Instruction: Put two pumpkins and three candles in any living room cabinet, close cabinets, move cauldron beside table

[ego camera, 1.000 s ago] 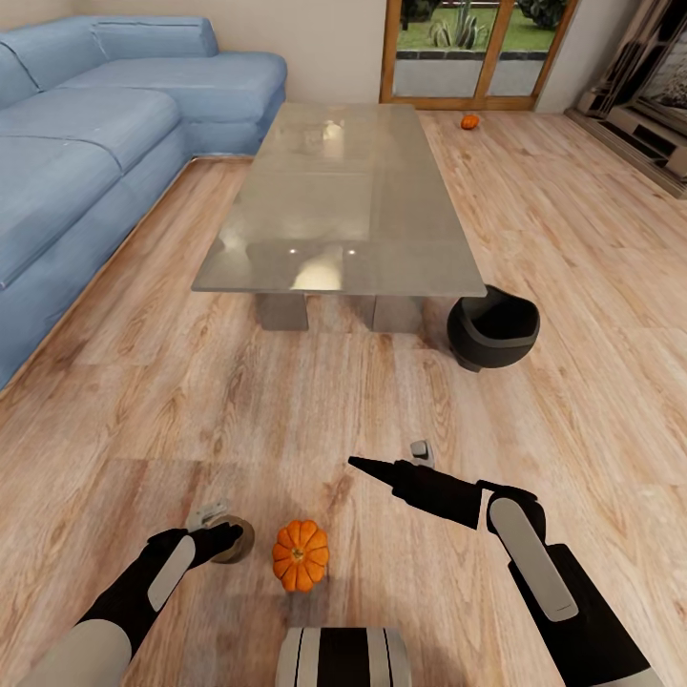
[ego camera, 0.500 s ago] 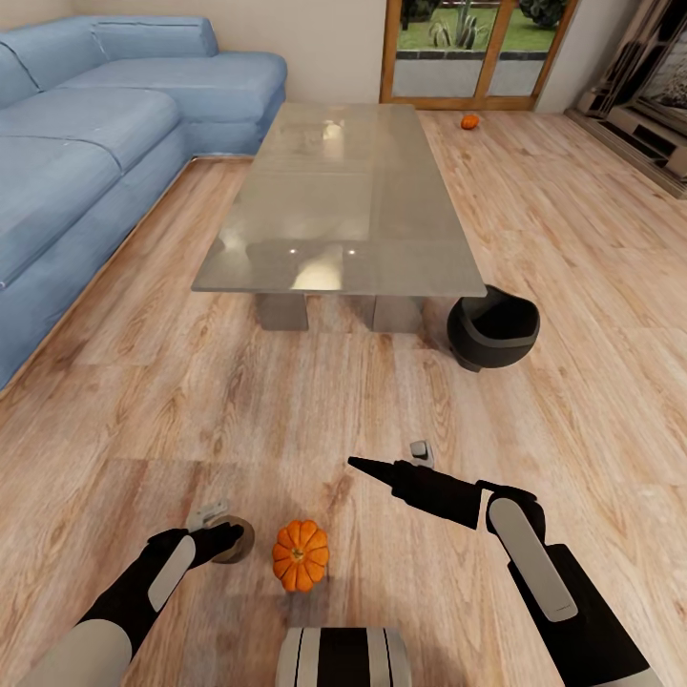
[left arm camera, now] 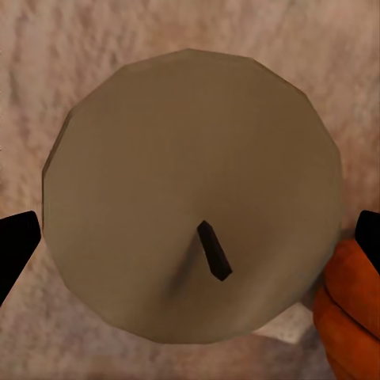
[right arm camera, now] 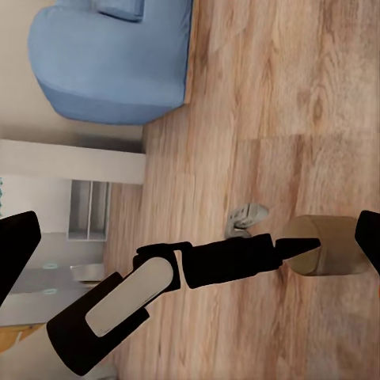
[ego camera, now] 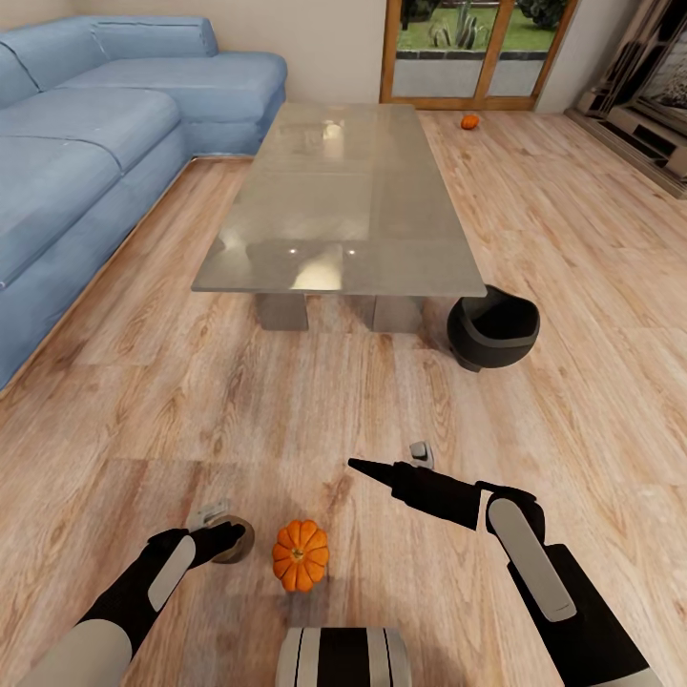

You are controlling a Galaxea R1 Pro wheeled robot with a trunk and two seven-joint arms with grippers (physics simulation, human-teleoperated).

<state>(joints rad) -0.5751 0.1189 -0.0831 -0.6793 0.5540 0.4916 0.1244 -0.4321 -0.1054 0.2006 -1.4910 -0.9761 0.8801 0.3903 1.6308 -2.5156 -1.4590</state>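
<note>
Nothing moved; wooden floor (ego camera: pixel 286 401), blue sofa (ego camera: pixel 86 143).

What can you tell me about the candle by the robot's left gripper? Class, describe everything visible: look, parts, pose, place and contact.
The candle is a short, stubby tan cylinder with a flat, faceted top and a small dark wick leaning off centre. It stands upright on the wooden floor, just left of the near pumpkin. The left gripper sits over it, a dark fingertip showing at either side; actual contact cannot be confirmed.
</note>
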